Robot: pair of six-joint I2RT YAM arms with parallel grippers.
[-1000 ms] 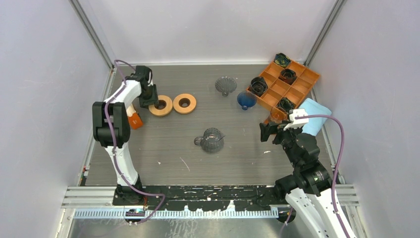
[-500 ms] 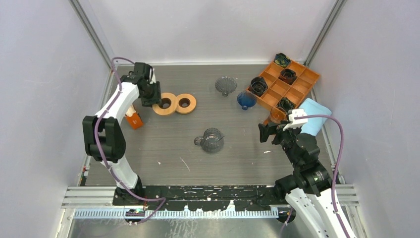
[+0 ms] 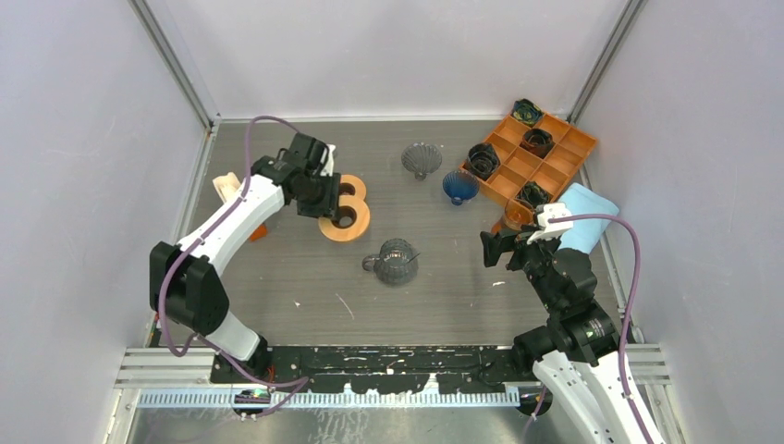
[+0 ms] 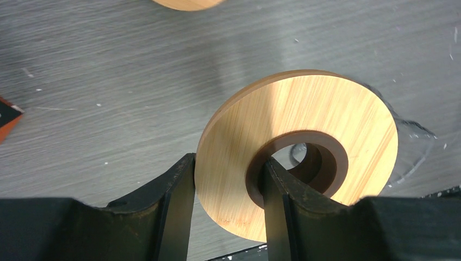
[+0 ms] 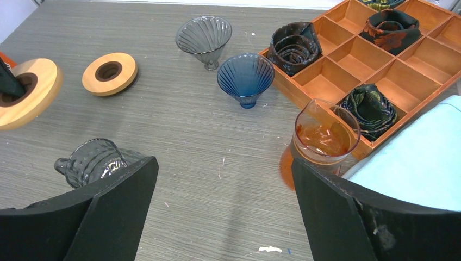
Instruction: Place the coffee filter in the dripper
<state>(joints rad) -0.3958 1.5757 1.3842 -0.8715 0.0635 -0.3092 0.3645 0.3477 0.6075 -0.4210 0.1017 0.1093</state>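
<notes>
My left gripper (image 3: 333,205) is shut on a wooden ring (image 4: 304,114): one finger on its outer rim, the other inside the brown-lined hole. The ring hangs tilted above the table, left of a glass jug (image 3: 396,261). Two drippers stand at the back right: a grey one (image 3: 422,159) and a blue one (image 3: 459,187), with an orange-tinted glass cup near them. A pale beige piece (image 3: 225,188) that looks like the coffee filter sits at the left edge. My right gripper (image 3: 495,248) hangs open near the orange-tinted glass cup, holding nothing.
A second wooden ring (image 5: 108,73) lies flat behind the held one. An orange compartment tray (image 3: 555,157) with dark bundles stands at the back right, a light blue cloth (image 3: 584,215) beside it. A small orange block (image 3: 255,231) lies by the left arm.
The left arm has lifted one wooden ring off the table and carried it right and nearer, toward the glass jug. This uncovered the beige piece at the left edge. The right arm stayed still.
</notes>
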